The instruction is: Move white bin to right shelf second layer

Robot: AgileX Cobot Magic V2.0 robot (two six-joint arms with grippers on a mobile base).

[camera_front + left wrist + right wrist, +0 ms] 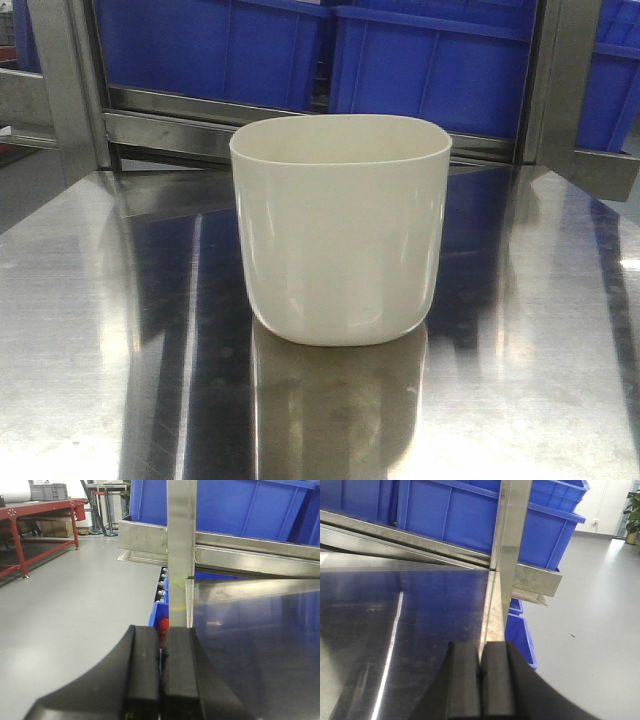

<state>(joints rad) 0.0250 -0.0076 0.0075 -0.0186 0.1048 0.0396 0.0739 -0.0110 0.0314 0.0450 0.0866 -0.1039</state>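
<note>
The white bin [341, 228] stands upright in the middle of the shiny steel tabletop [100, 340] in the front view, its mouth open and nothing touching it. No gripper shows in that view. In the left wrist view my left gripper [162, 635] is shut with nothing between its black pads, hovering over the table's left edge. Over the table's right edge, my right gripper [481, 650] is shut and empty too. The bin shows in neither wrist view. The right shelf second layer is out of view.
Blue crates [430, 60] sit on the rack level behind the bin, with steel uprights [70, 80] at both sides. An upright post [181, 550] stands ahead of the left gripper, another post [512, 540] ahead of the right. More blue crates [520, 635] sit below on the floor side.
</note>
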